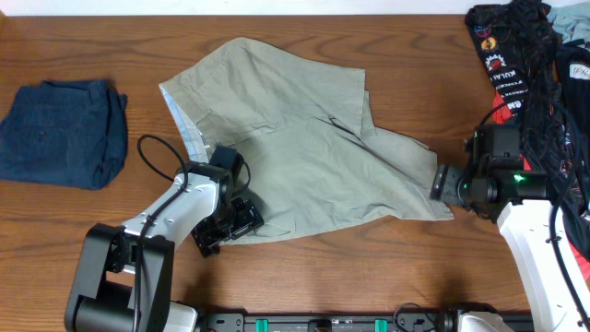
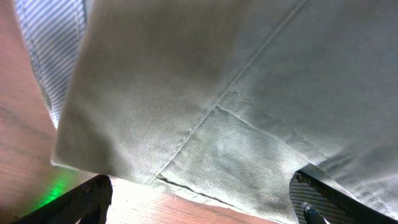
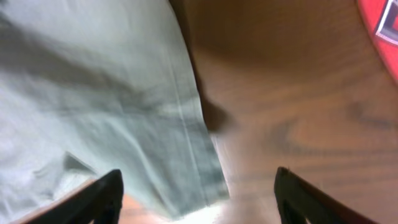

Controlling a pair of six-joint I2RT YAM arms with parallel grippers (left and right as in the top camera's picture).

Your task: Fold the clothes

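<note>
Khaki twill trousers (image 1: 295, 148) lay rumpled in rough triangle, centre of wood-grain surface (image 1: 369, 286); pale striped waistband lining at 9 o'clock. Left end effector (image 1: 229, 224) spread wide at 7 o'clock edge. Right end effector (image 1: 442, 183) spread wide at 3 o'clock corner.

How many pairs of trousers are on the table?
2: the khaki trousers spread in the middle, the folded blue jeans at the left. The dark clothing pile at the right may hide more.
</note>
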